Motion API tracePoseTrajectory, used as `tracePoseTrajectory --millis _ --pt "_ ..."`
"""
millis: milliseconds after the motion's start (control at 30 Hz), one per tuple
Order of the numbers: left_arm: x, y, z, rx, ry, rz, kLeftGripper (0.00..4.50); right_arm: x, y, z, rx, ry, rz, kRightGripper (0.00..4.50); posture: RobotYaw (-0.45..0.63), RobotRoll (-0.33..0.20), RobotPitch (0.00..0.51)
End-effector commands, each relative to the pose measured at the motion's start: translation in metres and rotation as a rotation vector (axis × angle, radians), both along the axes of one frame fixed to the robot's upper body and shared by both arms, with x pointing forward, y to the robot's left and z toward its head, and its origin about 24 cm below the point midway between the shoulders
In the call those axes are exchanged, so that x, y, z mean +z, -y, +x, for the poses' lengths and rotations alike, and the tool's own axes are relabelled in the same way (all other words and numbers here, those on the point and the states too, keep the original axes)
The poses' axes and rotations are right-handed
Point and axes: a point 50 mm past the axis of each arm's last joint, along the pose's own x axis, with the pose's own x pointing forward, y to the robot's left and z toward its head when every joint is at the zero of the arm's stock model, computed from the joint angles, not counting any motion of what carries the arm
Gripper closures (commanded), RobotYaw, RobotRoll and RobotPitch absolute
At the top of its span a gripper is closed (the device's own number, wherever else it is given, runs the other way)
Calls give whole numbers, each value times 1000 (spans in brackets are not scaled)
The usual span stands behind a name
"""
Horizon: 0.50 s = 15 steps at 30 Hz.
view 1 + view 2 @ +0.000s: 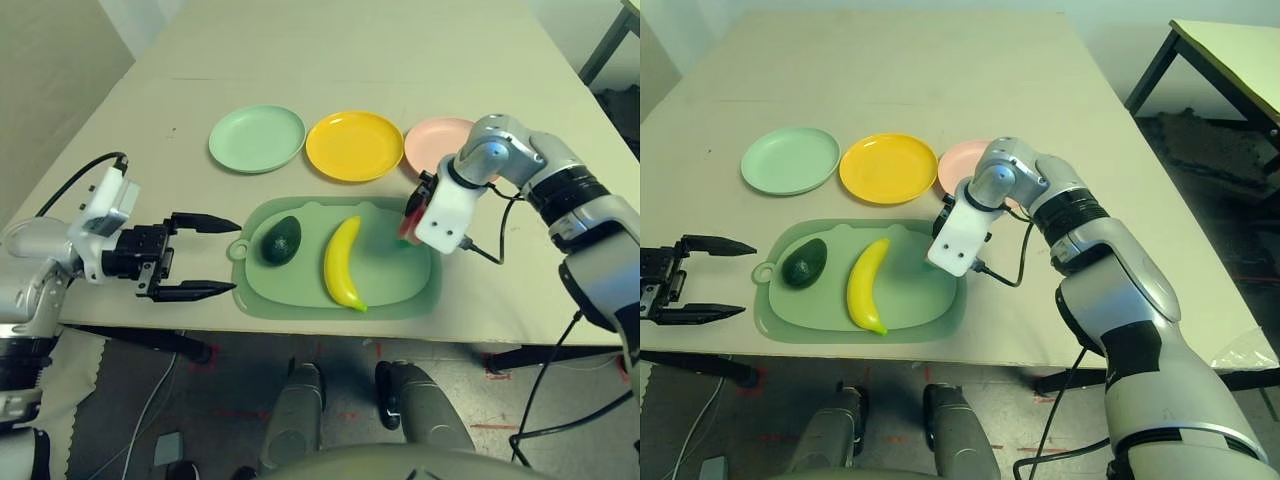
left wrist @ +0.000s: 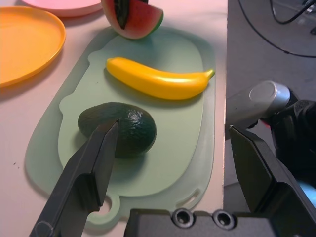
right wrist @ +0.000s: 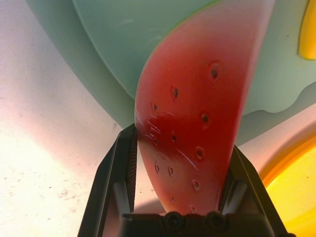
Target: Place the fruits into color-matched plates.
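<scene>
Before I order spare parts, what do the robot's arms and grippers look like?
Silver forearms with black bands; white wrist housings trailing thin black cables. The left gripper has two long, black, tapering fingers on a black base; the right gripper has the same black fingers.

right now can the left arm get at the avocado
Probably yes. The left gripper hangs open just off the mat's handle end, and the avocado lies nearest that end with nothing between them. The banana lies beyond it.

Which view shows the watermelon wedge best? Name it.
Right wrist view: the watermelon wedge is seen close up, clamped in the right end effector. Left wrist view shows it farther off; in the eye views the end effector mostly hides it.
</scene>
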Motion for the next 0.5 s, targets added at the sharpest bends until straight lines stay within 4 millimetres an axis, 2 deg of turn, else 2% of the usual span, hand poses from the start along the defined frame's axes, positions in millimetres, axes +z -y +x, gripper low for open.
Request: tracePoseTrajectory --millis 33,167,300,400,500 --pt "2 -1 1 1 5 17 0 19 0 2 -24 18 24 2407 18 0 201" --pt "10 4 4 0 10 -27 0 48 -1 8 -79 59 77 2407 14 0 196" --pt "14 6 5 -1 17 -37 0 68 1 16 -156 110 136 2407 13 0 194" --pt "14 6 5 -2 19 -32 0 71 12 28 -266 197 145 2407 13 0 192" --pt "14 7 5 -1 22 -32 0 64 27 41 -395 292 152 2407 15 0 194"
